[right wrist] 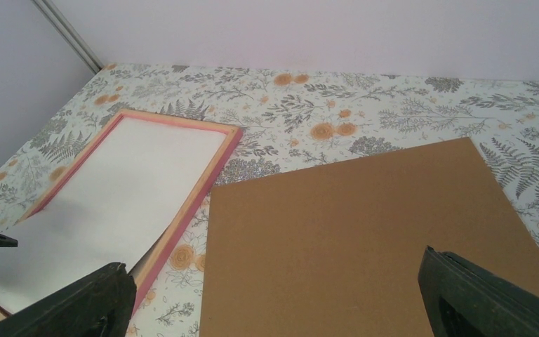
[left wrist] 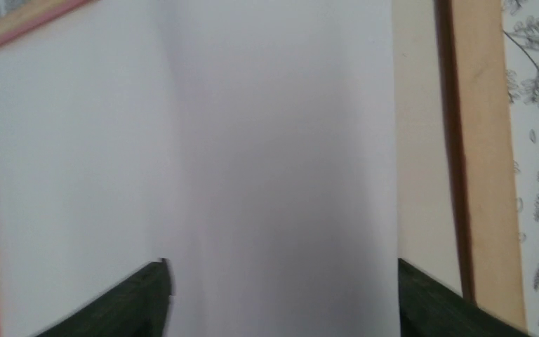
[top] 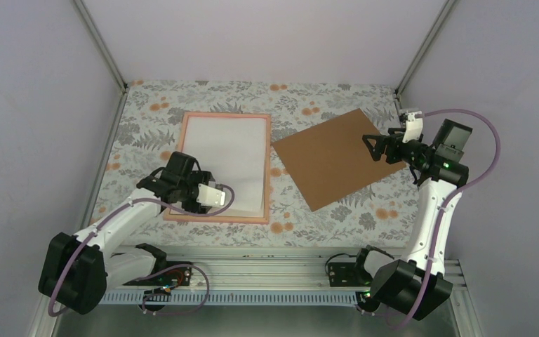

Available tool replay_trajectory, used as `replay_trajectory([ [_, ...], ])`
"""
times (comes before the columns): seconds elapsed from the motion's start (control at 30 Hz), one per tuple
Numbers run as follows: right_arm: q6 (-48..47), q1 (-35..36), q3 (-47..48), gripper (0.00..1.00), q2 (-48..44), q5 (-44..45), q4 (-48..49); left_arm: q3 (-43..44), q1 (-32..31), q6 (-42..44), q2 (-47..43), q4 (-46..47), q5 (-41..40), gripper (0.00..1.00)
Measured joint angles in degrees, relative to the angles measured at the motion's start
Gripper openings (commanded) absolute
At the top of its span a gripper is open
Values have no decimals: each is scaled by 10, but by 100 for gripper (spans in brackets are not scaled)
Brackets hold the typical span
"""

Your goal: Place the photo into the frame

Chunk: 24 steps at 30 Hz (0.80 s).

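photo (top: 224,158) in frame (top: 226,114), white back up — print hidden

photo (top: 228,158) print side hidden (white back up), frame (top: 228,114) left rail partly behind left gripper (top: 203,191), left wrist view blurred

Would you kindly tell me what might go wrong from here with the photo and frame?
The photo, white back up, seems to ride over the near left rim of the frame rather than lying flat inside, so it may settle crooked. The left gripper hangs open at the photo's near edge; pulling away could drag the sheet. A corner of the brown board lies close to the frame and might nudge it when moved.
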Motion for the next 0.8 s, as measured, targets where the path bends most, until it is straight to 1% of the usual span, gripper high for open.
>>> replay_trajectory([
  [0.1, 0, 0, 0, 100, 0, 0, 0, 20, 0, 7, 10, -38, 7, 100],
  [0.3, -3, 0, -7, 100, 0, 0, 0, 50, 0, -5, 16, -89, 21, 100],
  [0.4, -8, 0, -9, 100, 8, 0, -1, 78, -2, -40, 18, -94, 30, 100],
  [0.47, -12, 0, -9, 100, 17, 1, -1, 109, -11, -72, 29, -87, 30, 100],
  [0.63, -30, 0, -9, 100, 54, 17, -5, 183, -52, -155, 83, -32, 17, 100],
  [0.7, -35, 0, -9, 100, 72, 31, -4, 195, -76, -174, 104, -5, 3, 100],
  [0.8, -38, 0, -5, 100, 111, 55, -5, 201, -131, -186, 140, 37, -30, 100],
])
